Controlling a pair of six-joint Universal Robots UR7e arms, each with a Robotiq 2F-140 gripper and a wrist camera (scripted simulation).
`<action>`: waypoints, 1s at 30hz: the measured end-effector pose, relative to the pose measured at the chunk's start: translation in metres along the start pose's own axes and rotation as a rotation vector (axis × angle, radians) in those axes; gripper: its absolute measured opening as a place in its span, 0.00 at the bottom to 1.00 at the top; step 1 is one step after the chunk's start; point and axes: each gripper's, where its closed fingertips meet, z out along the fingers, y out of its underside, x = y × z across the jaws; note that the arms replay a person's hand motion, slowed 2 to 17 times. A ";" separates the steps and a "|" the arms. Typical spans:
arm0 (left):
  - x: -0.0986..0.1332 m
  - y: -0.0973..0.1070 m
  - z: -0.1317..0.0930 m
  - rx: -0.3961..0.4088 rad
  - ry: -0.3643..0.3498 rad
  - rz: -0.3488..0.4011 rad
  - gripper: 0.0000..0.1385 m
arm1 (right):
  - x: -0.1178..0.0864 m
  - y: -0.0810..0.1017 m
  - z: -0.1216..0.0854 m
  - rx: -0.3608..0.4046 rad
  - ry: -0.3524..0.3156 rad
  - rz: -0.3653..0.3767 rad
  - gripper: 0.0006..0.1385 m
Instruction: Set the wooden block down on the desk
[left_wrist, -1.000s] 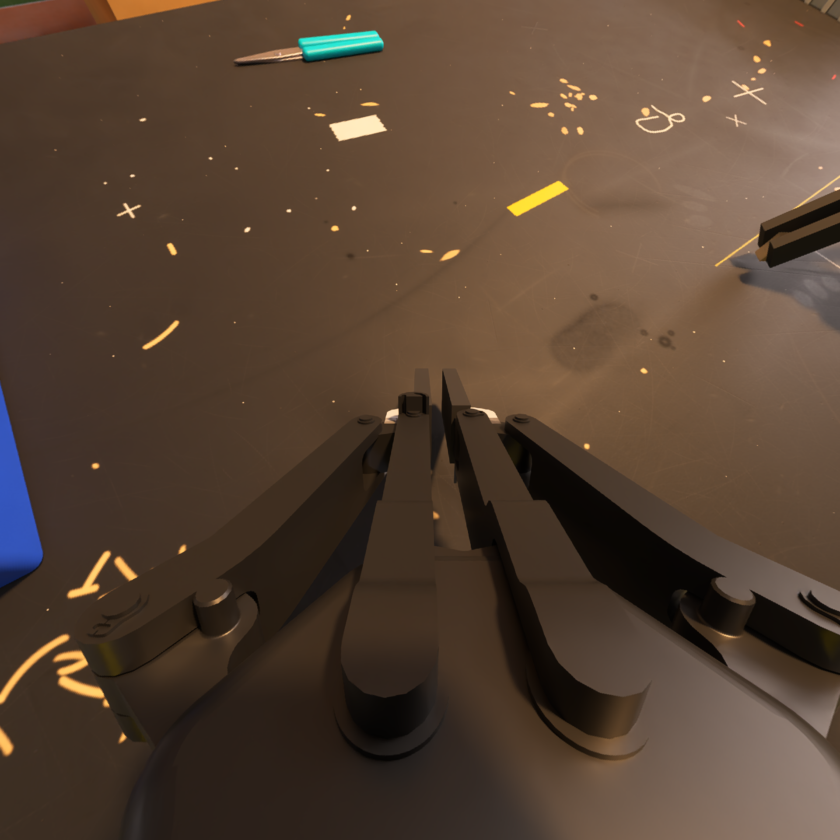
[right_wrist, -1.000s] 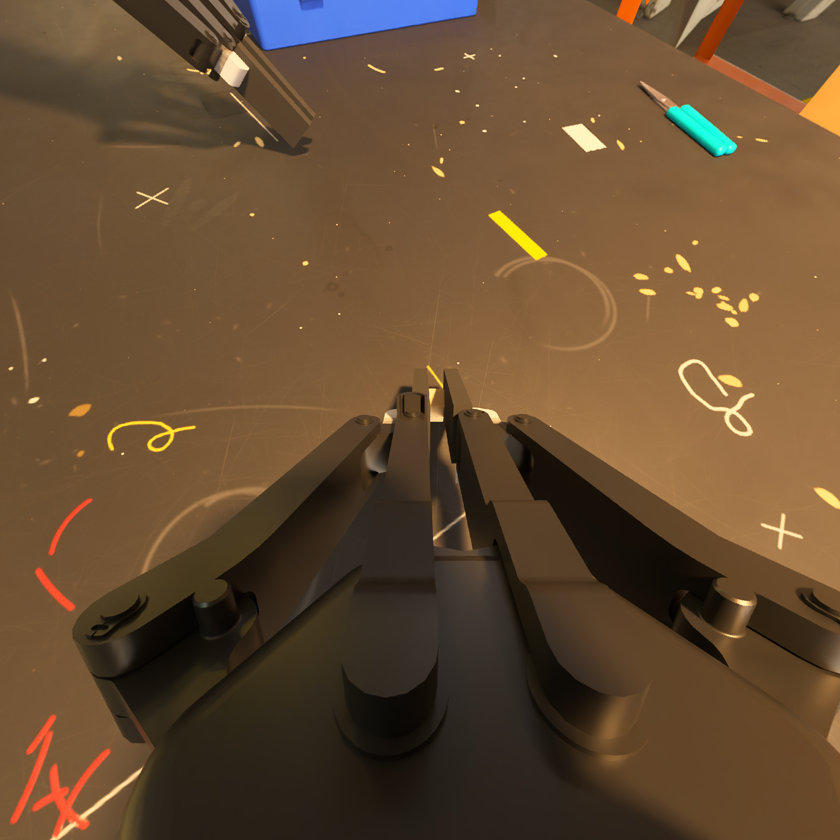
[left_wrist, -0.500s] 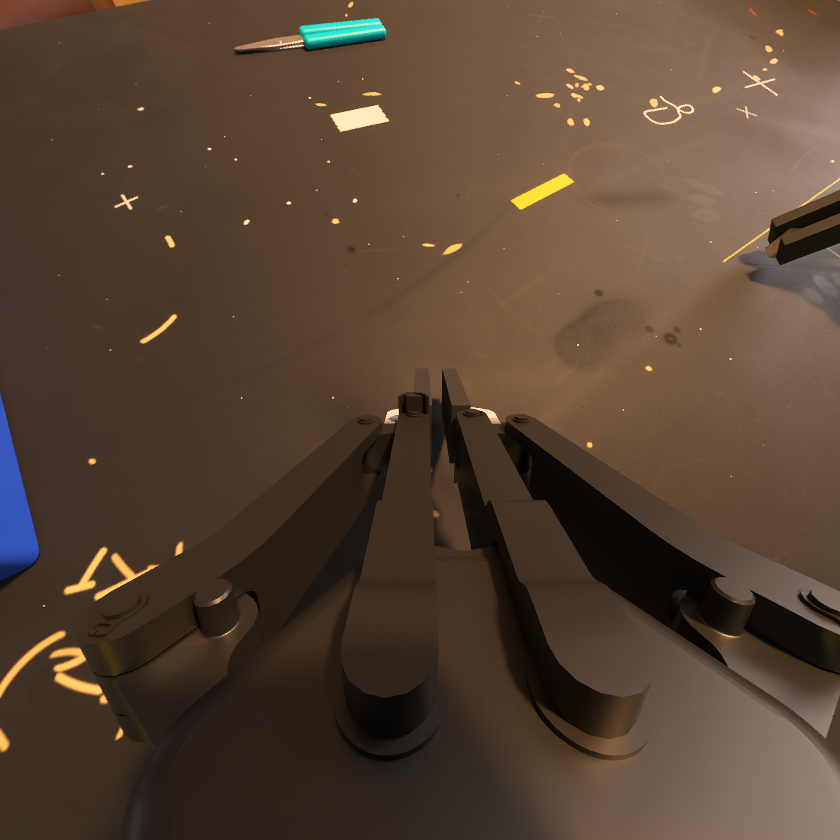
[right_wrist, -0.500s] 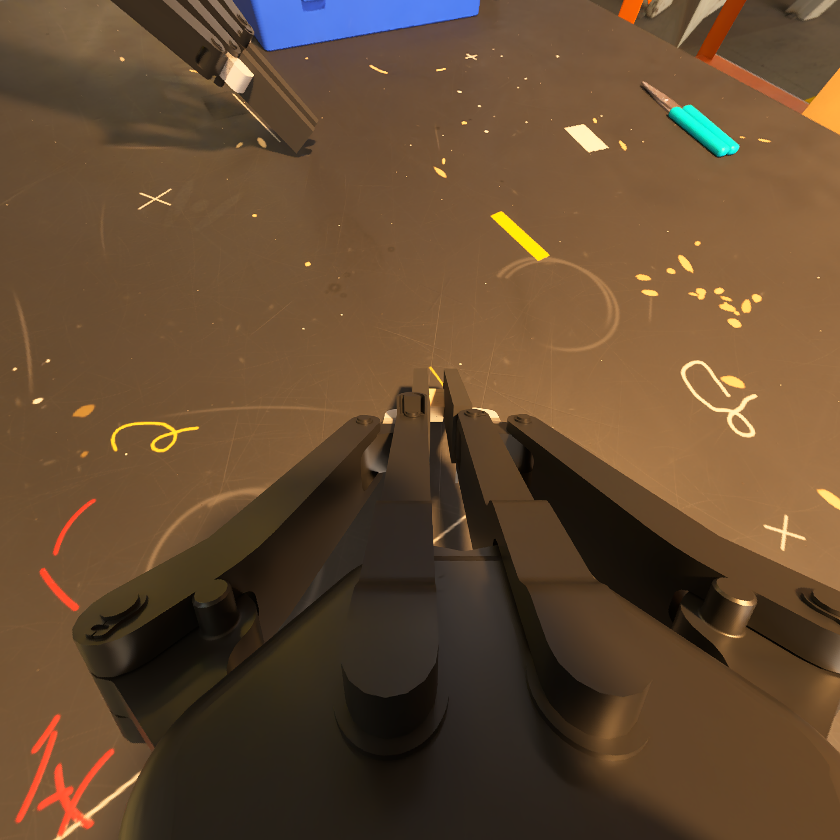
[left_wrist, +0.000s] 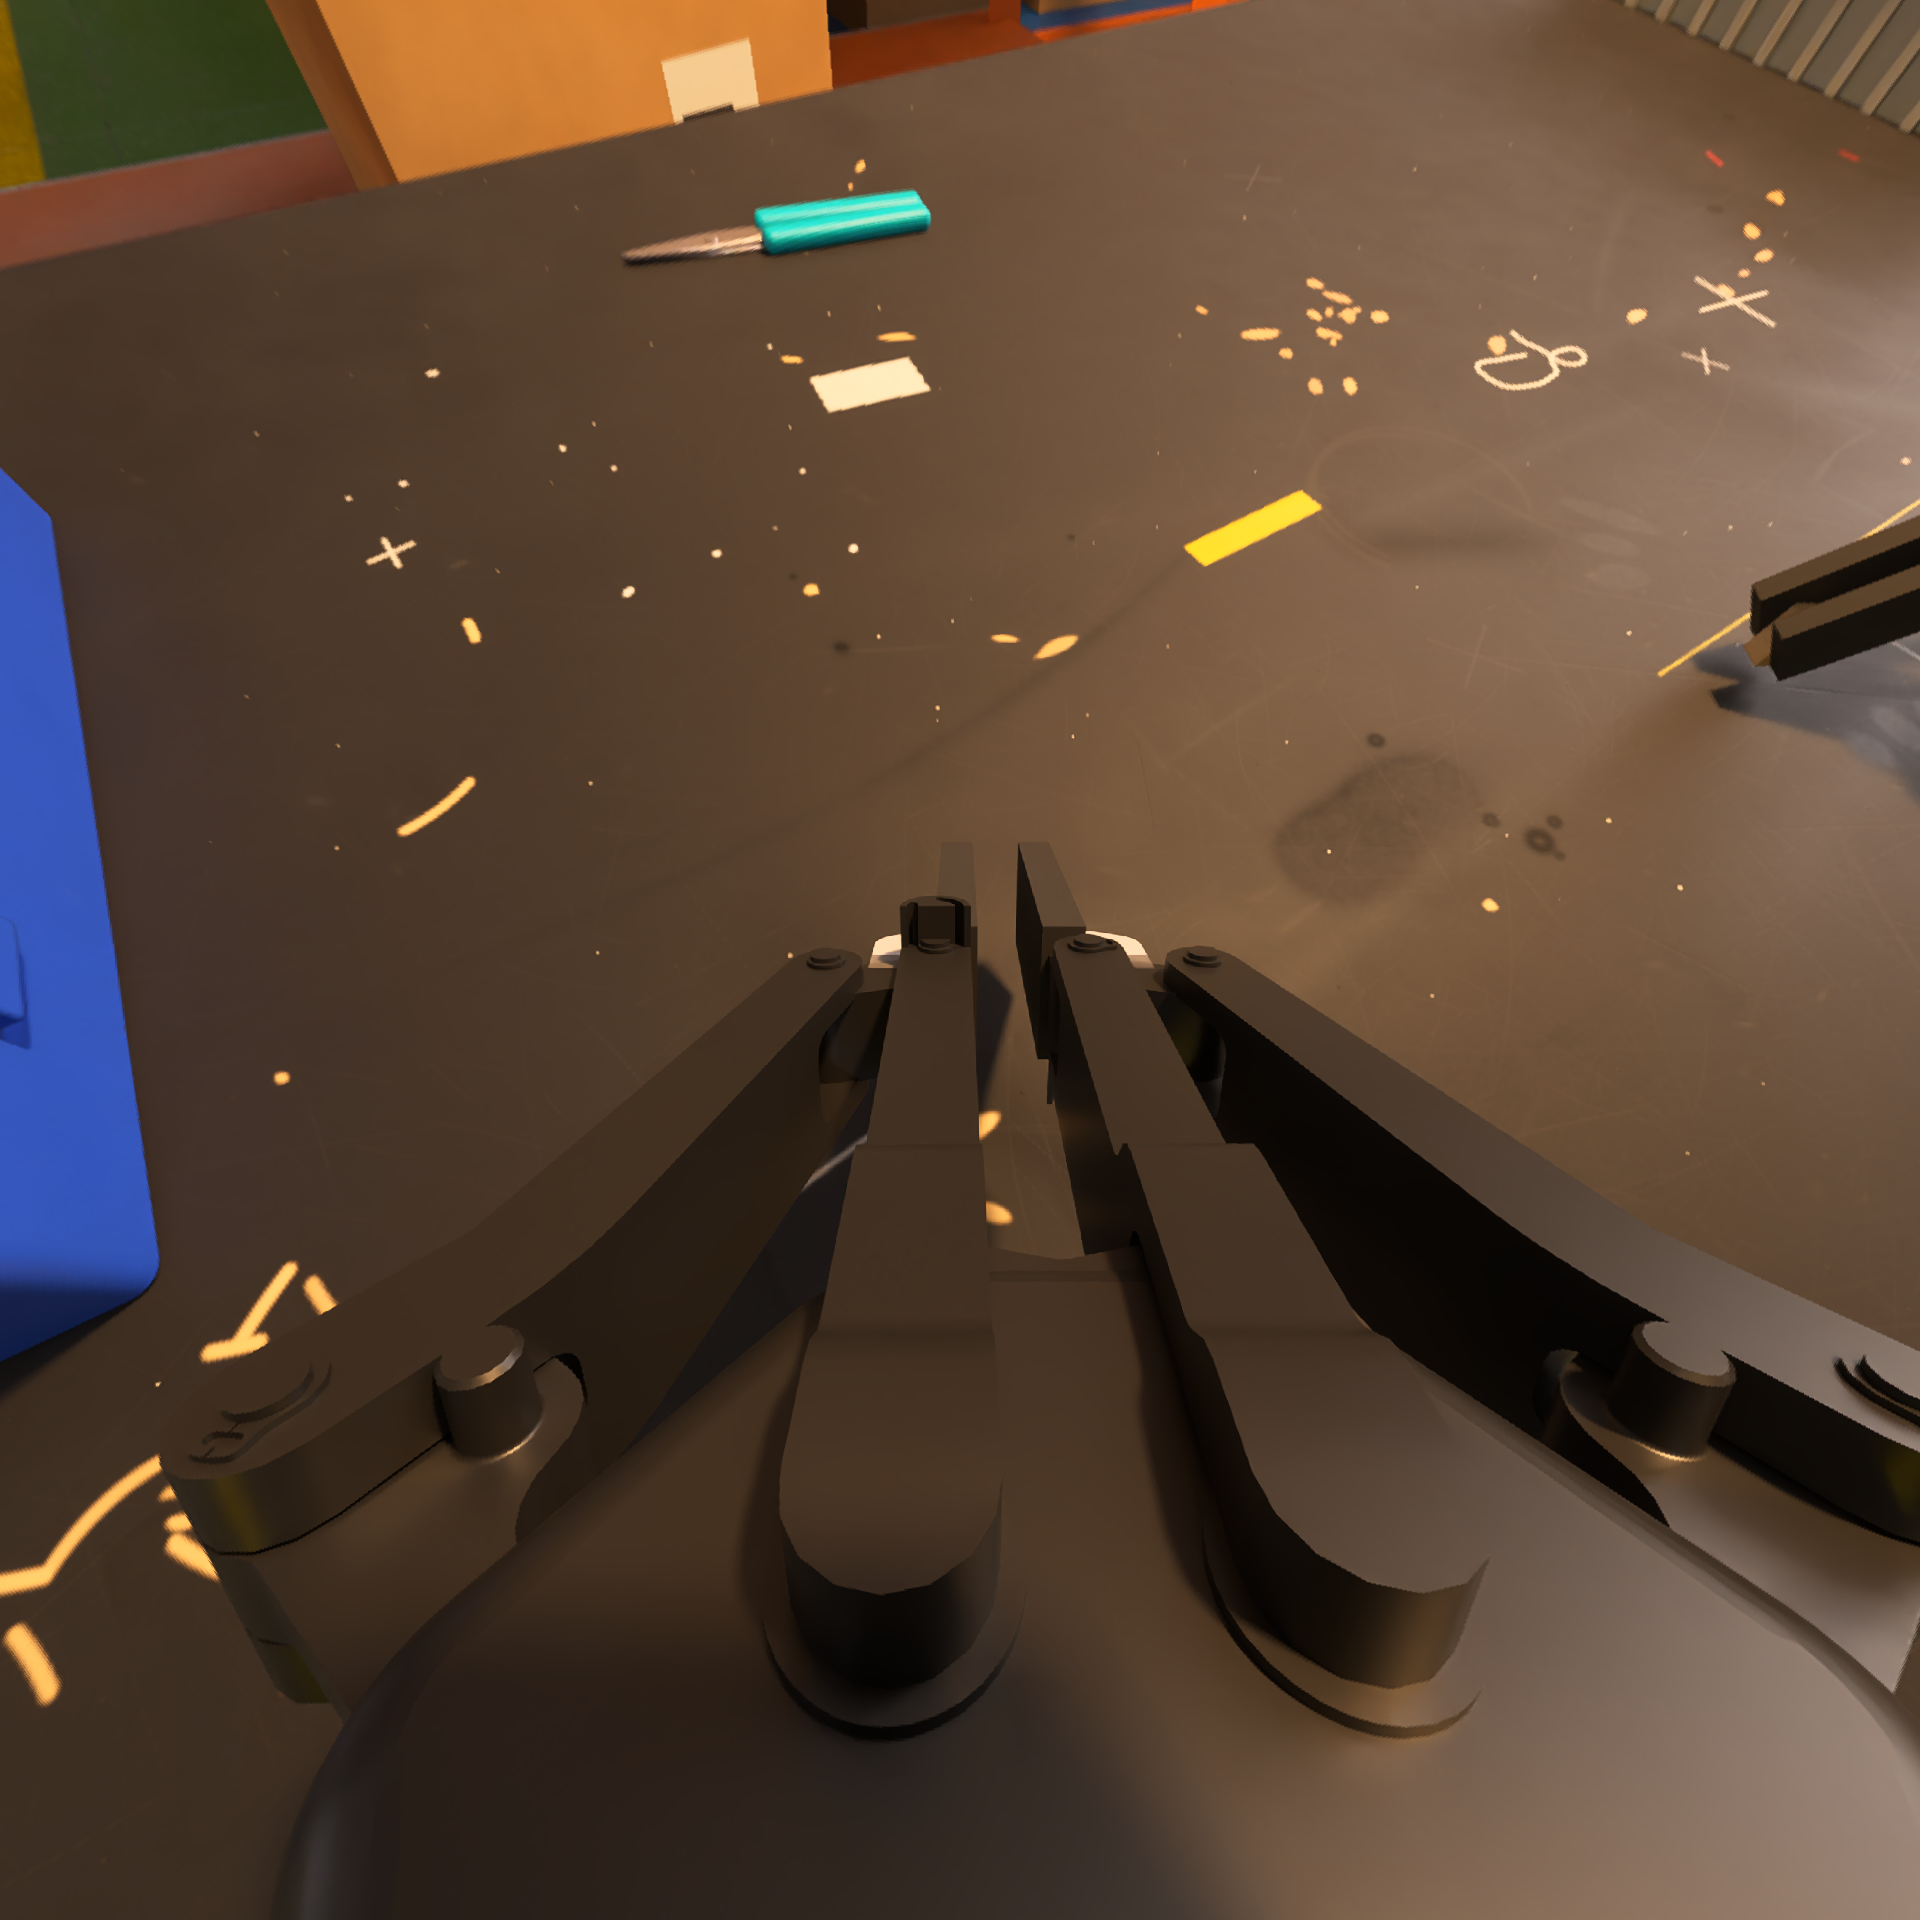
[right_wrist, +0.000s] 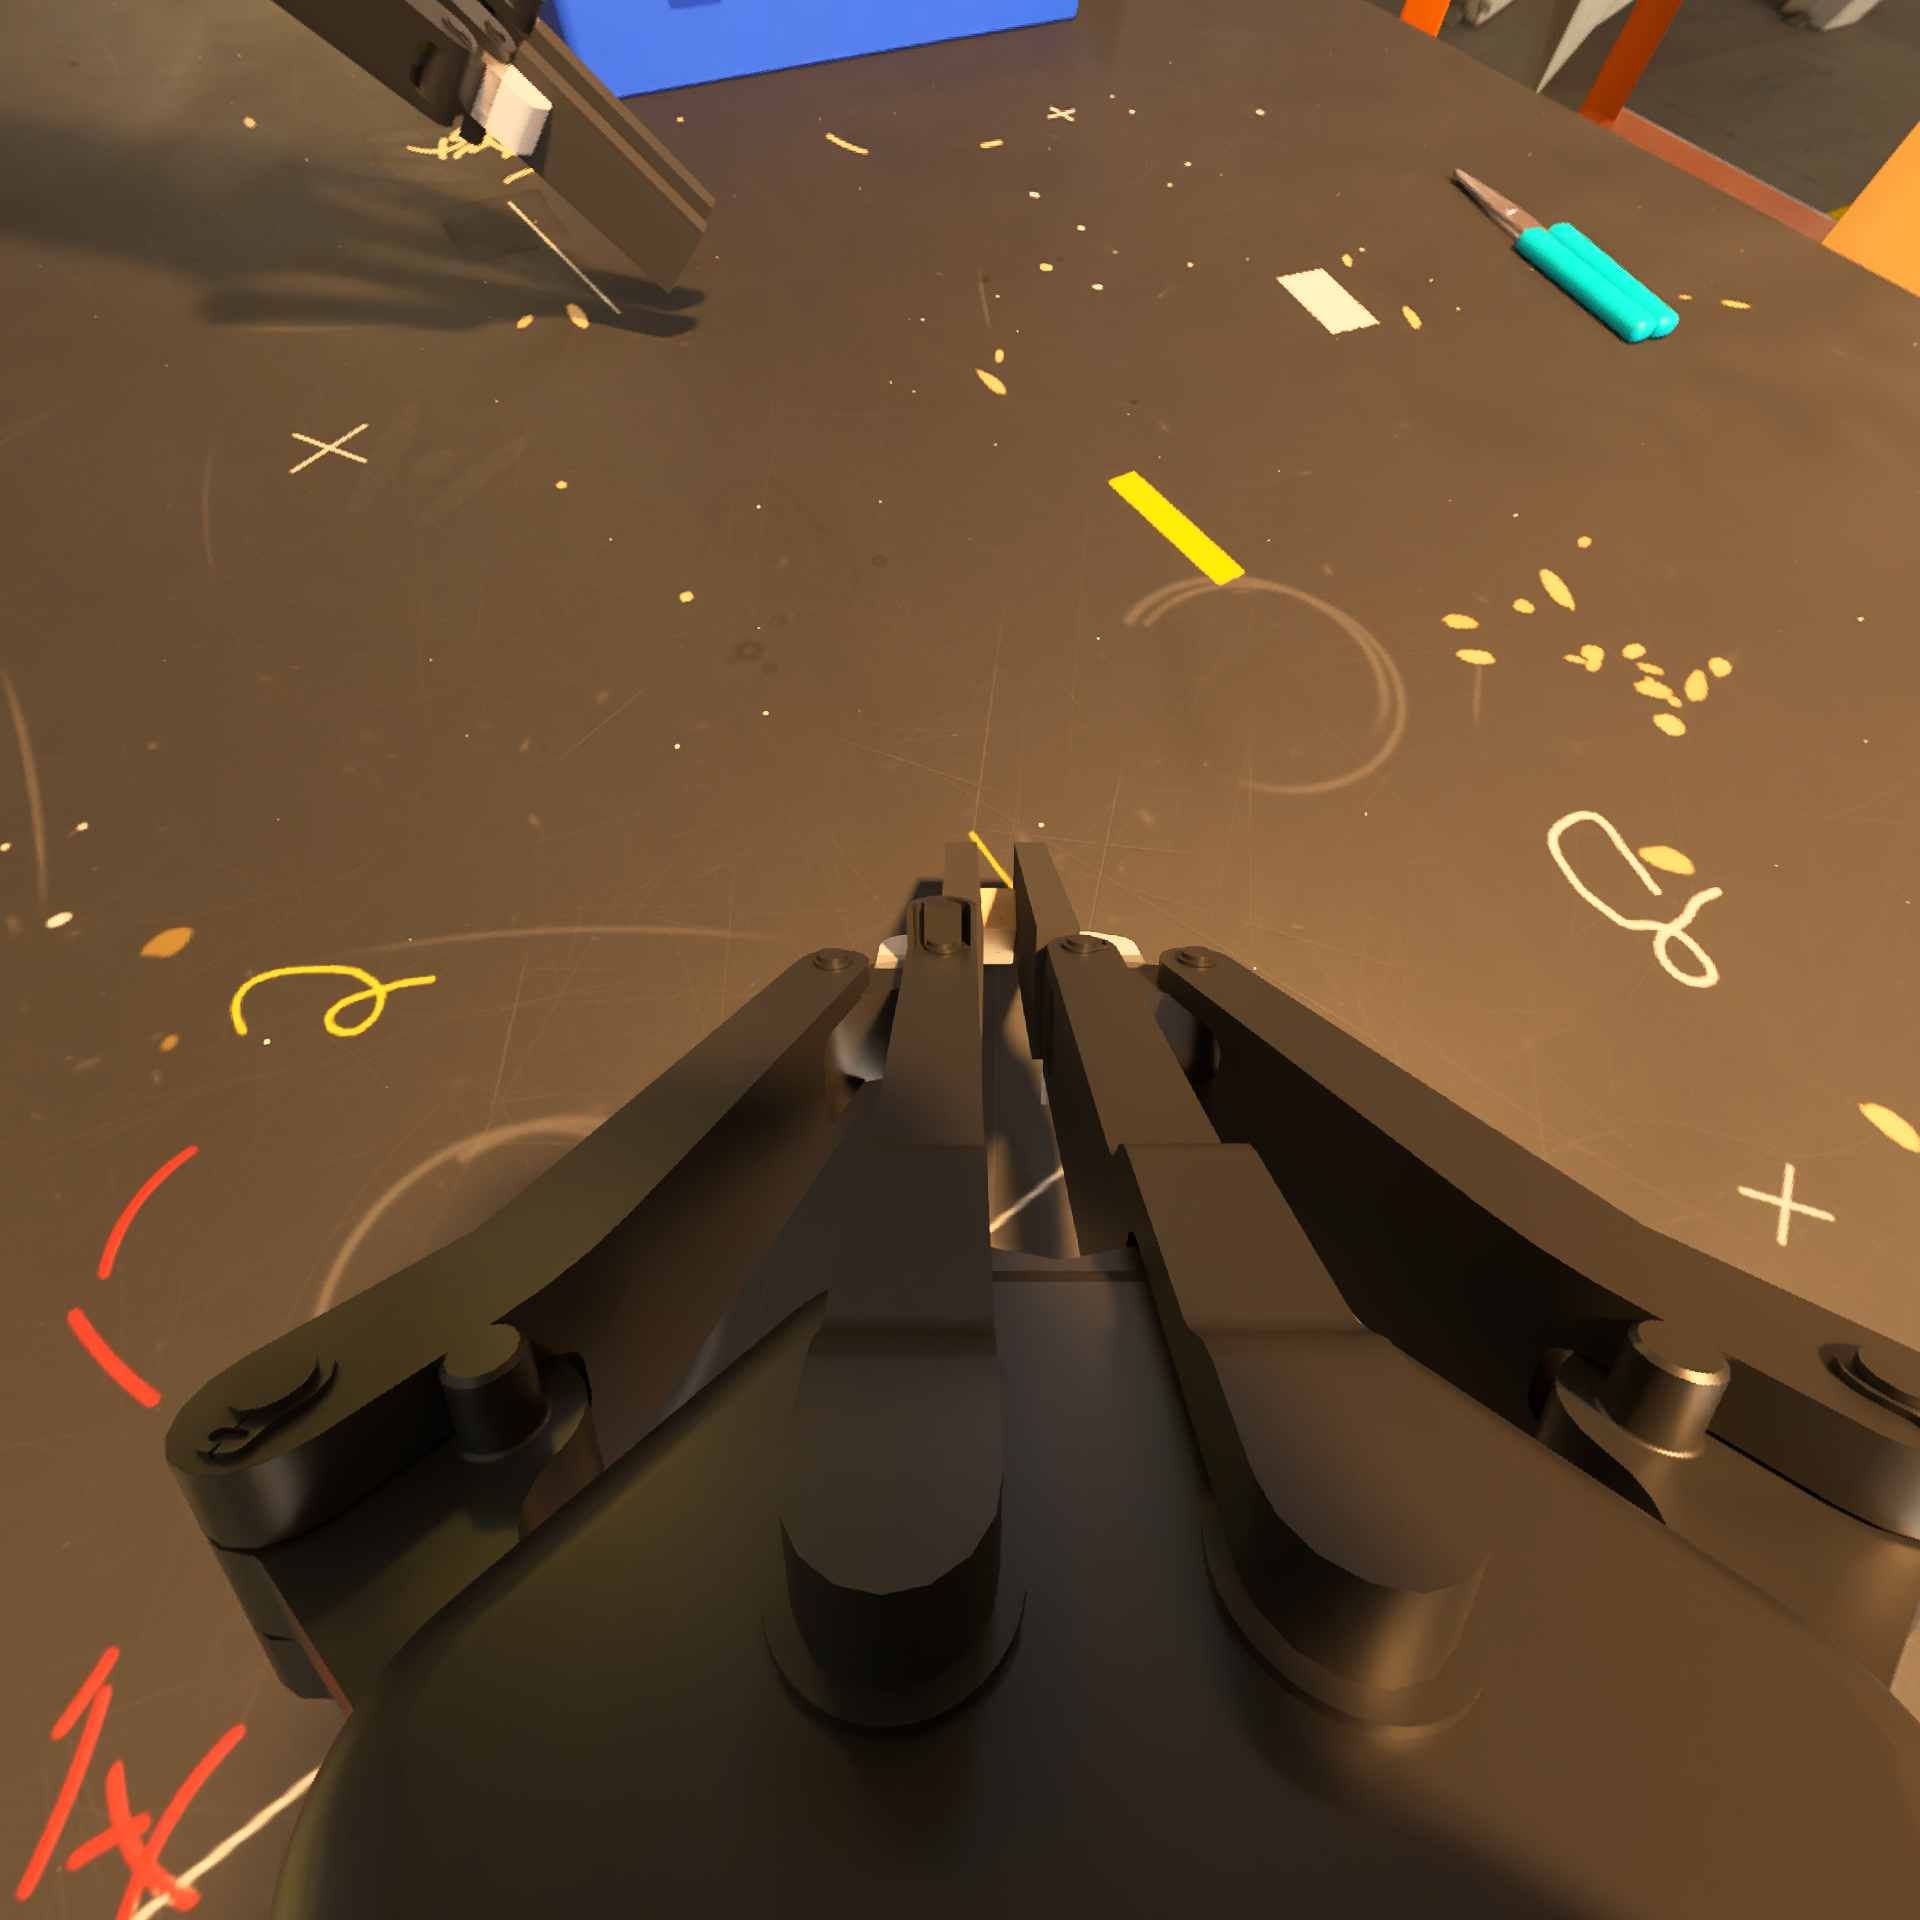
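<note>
Apparently the wooden block (right_wrist: 994, 906) is the narrow tan sliver pinched btw. the fingers of the right gripper (right_wrist: 995, 883). These are drawn almost fully together on it, so only its thin top edge shows, and I judge it is the block mostly from colour. It is prob. held so, tips pointing down at the desk (right_wrist: 727, 675), because it must be lowered flat before letting go. From the left wrist view this gripper enters at the right edge, low over the desk w/ its shadow just under it. Whether the block already touches the surface I cannot tell. The left gripper (left_wrist: 995, 883) is also closed to a slim gap, but bare desk shows through the gap, so it has hold of nothing. It hangs well apart from the right one, I think only to keep out of the way. Hidden or cut off: most of the block's body sits behind the finger links, so its length and tilt are unknown. The blue box (left_wrist: 52, 935) is cropped at the left edge. The teal-handled tool (left_wrist: 821, 223) near the far edge could be a knife or closed scissors, too small to say. The yellow strip (left_wrist: 1252, 527) and white patch (left_wrist: 869, 383) look flat, maybe tape or only marks.
</note>
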 end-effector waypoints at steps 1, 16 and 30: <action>0.000 -0.003 -0.001 0.010 -0.003 0.000 0.09 | 0.001 0.000 0.000 -0.001 0.002 0.001 0.06; 0.030 -0.038 0.016 0.053 0.087 -0.017 0.09 | 0.006 0.001 0.001 0.002 0.016 0.032 0.09; 0.044 -0.046 0.050 -0.063 0.088 0.006 0.07 | 0.008 -0.005 -0.005 0.024 0.050 0.013 0.13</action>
